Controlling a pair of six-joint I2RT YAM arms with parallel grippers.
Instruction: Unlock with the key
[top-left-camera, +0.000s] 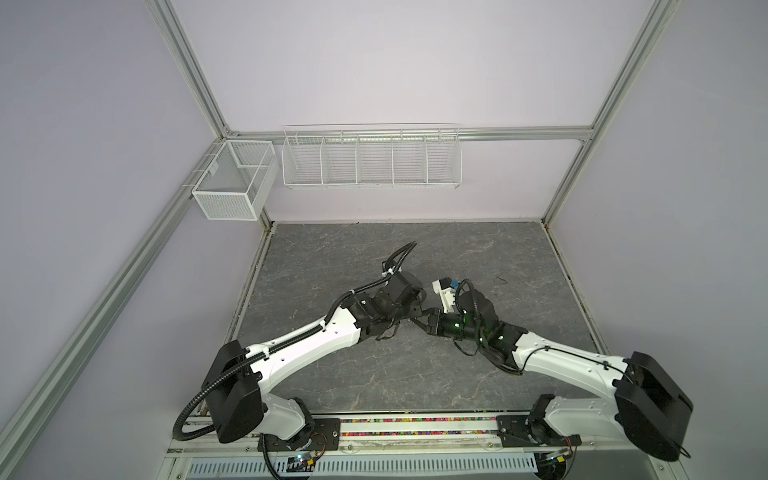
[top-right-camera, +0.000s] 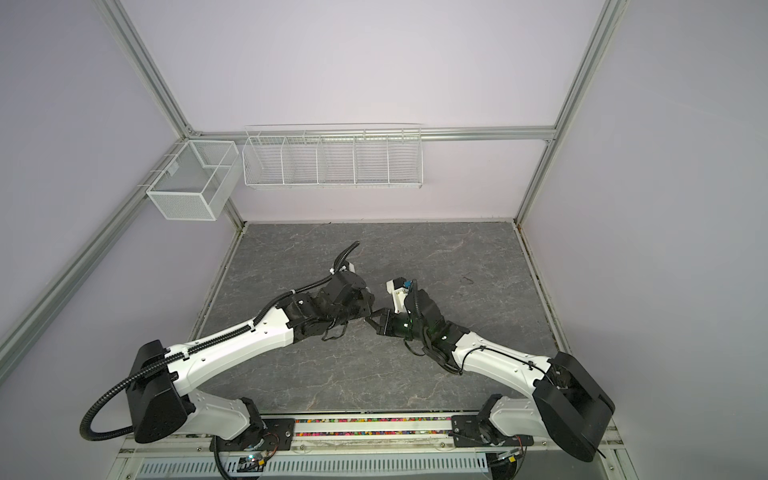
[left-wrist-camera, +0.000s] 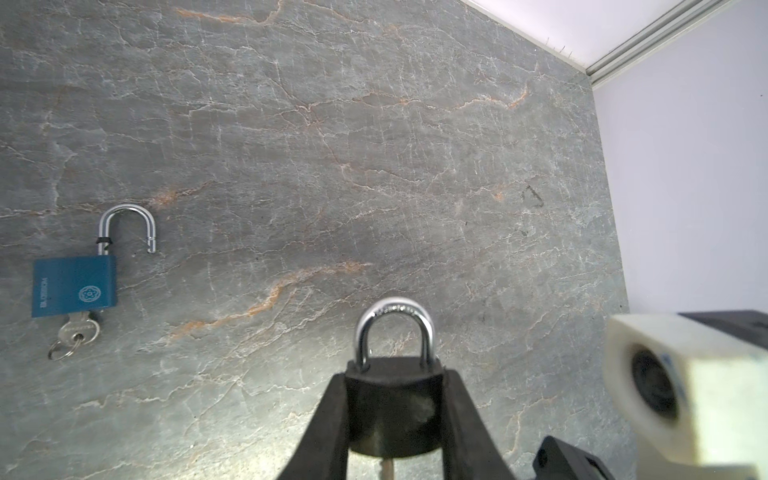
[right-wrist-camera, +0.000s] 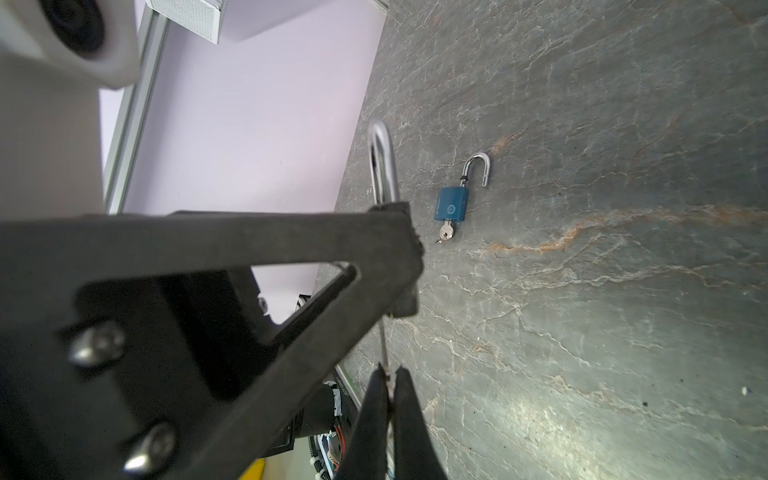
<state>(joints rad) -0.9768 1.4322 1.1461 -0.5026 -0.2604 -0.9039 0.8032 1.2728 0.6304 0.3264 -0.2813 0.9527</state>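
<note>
My left gripper (left-wrist-camera: 395, 378) is shut on a black padlock (left-wrist-camera: 392, 411), one finger on each side of its body. The silver shackle (left-wrist-camera: 392, 320) has both legs seated in the body. A thin silver key (right-wrist-camera: 384, 340) runs from the padlock's underside to my right gripper (right-wrist-camera: 390, 374), which is shut on it. In the left wrist view only a short piece of the key (left-wrist-camera: 387, 469) shows below the body. In both top views the two grippers meet tip to tip above the middle of the table, left gripper (top-left-camera: 409, 322) against right gripper (top-left-camera: 423, 319).
A blue padlock (left-wrist-camera: 75, 286) lies flat on the grey stone table (left-wrist-camera: 374, 166), its shackle swung open and its own key (left-wrist-camera: 79, 330) in it. White wire baskets (top-left-camera: 372, 158) hang on the back wall. The right wrist camera housing (left-wrist-camera: 685, 386) sits close beside the held lock.
</note>
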